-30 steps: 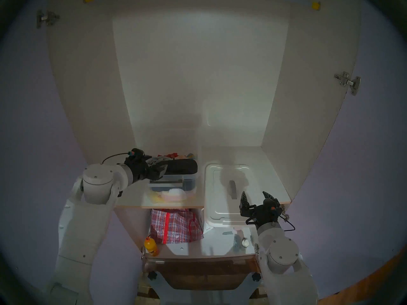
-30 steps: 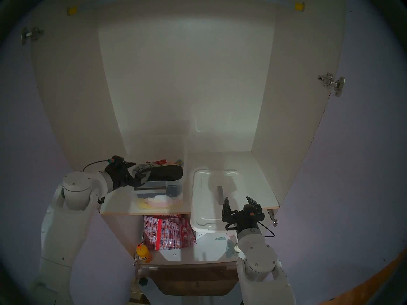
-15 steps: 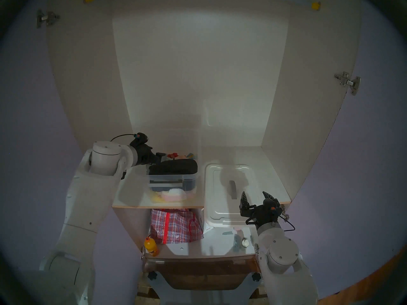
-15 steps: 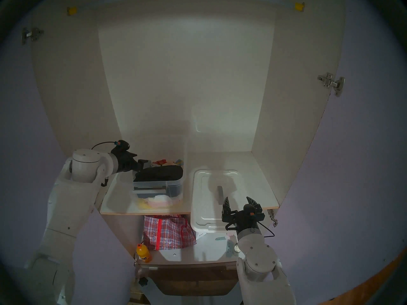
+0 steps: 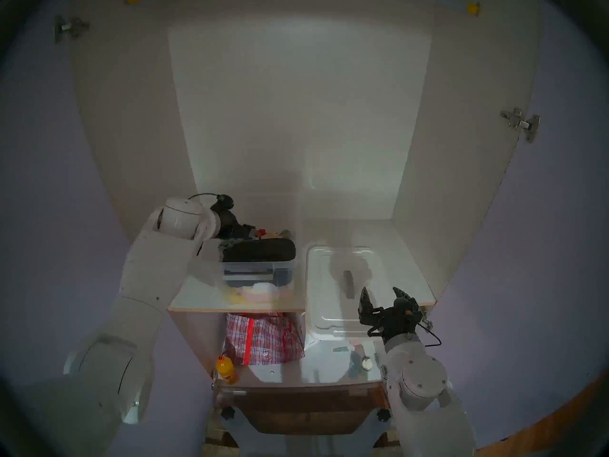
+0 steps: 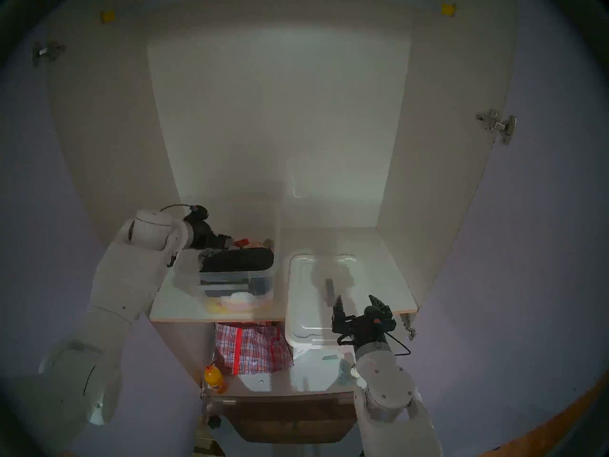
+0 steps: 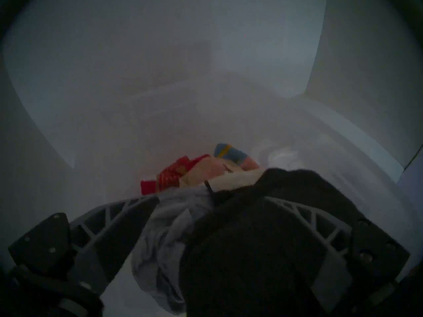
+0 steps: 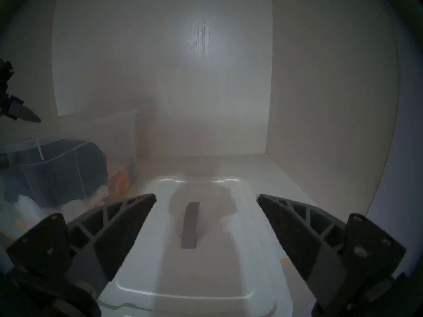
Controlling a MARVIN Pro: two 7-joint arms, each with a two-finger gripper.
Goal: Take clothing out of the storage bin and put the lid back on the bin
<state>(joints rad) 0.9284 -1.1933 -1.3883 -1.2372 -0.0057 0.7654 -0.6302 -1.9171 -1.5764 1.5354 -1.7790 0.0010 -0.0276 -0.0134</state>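
The clear storage bin (image 5: 257, 269) stands on the left of the upper shelf, its top uncovered. The bulky black clothing (image 5: 260, 251) lies across the bin's top. My left gripper (image 5: 246, 232) is at the bin's rear left corner. In the left wrist view it (image 7: 211, 197) is open, its fingers (image 7: 114, 218) astride a grey garment (image 7: 169, 229) and the black clothing (image 7: 263, 241). The white lid (image 5: 324, 301) lies flat to the right of the bin, overhanging the shelf front. My right gripper (image 5: 380, 289) is open and empty above the lid's front right part (image 8: 206, 275).
Small red (image 7: 169, 175), cream and blue-yellow cloths sit behind the black clothing. A red-and-white checked bag (image 5: 263, 337) and an orange bottle (image 5: 225, 369) are on the lower shelf. Cabinet side walls flank both arms; the shelf front edge (image 5: 204, 309) is below my left forearm.
My left arm has swung from the bin's left front end to its rear left corner. The right arm, lid and black clothing have not moved.
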